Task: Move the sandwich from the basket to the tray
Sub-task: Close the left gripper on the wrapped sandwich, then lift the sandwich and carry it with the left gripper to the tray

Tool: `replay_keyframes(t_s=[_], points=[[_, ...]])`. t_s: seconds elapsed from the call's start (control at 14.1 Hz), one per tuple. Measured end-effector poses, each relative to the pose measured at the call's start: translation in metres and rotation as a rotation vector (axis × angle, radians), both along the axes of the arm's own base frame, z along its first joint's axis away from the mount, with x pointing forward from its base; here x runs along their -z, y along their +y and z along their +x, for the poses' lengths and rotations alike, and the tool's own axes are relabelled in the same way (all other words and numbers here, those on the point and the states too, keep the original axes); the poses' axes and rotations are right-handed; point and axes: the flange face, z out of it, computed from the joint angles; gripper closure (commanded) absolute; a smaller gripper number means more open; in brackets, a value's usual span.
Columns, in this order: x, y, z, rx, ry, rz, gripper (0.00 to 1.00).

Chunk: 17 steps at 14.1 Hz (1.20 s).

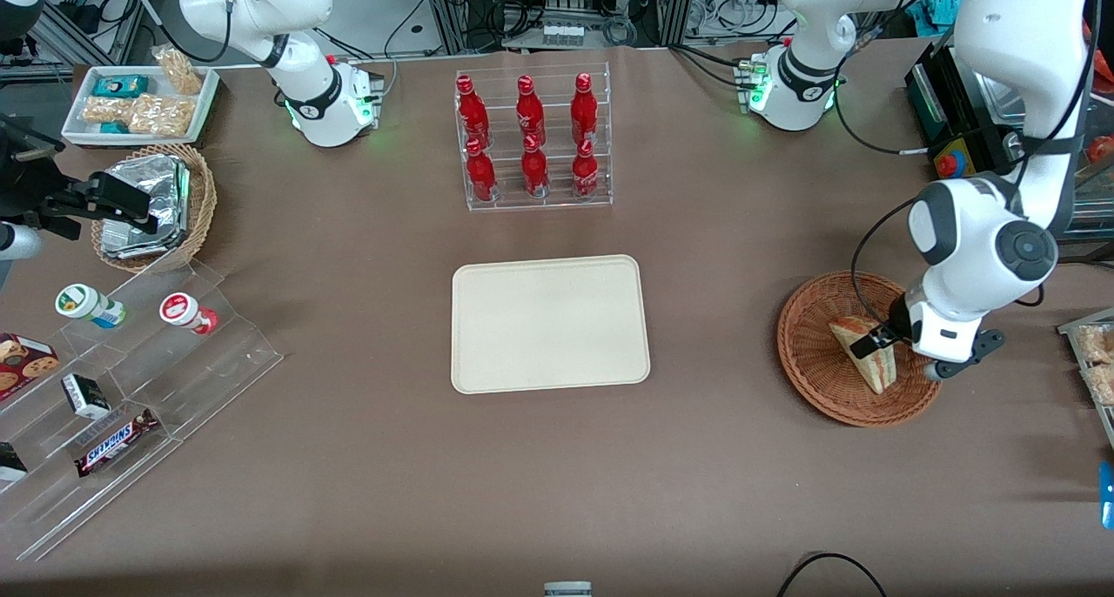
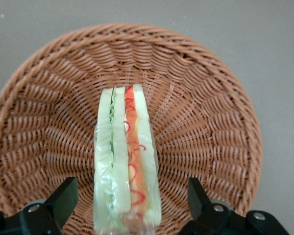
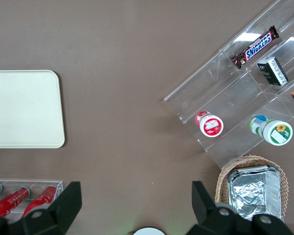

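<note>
Tray [image 1: 550,324] at desk centre, bare, ready to receive. Basket [image 1: 809,353] near the working arm's end of the desk, nearer the front edge than the bottle rack [image 1: 533,140]. Sandwich [image 1: 864,351] upright on edge inside the basket, presenting flat bread faces for pinching. Gripper [image 2: 131,201] still above the sandwich, fingers [image 2: 63,198] spread, not yet down around it; nothing grasped yet.

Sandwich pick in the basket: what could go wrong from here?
1. The gripper is open above the sandwich, not yet astride it; closing hard could crush the soft bread or squeeze out filling.
2. The clear wrap looks slick, so the sandwich might slip once lifted.
3. The sandwich stands on edge in the basket; a nudge from one finger could tip it, and the light basket may shift.
</note>
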Motion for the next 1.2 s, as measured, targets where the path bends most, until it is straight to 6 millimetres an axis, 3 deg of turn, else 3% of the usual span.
replay_keyframes(t_s=[0.07,0.35,0.64,0.78,0.92,1.2], points=[[0.005,0.0,-0.001,0.002,0.009,0.0,0.89],[0.0,-0.003,-0.002,0.017,0.039,-0.003,0.98],[-0.045,-0.028,0.001,0.074,0.085,-0.01,0.99],[-0.076,-0.066,0.005,0.213,0.119,-0.013,0.97],[-0.097,-0.12,0.009,0.354,0.116,-0.015,1.0],[-0.092,-0.25,-0.004,0.438,0.111,-0.007,1.0]])
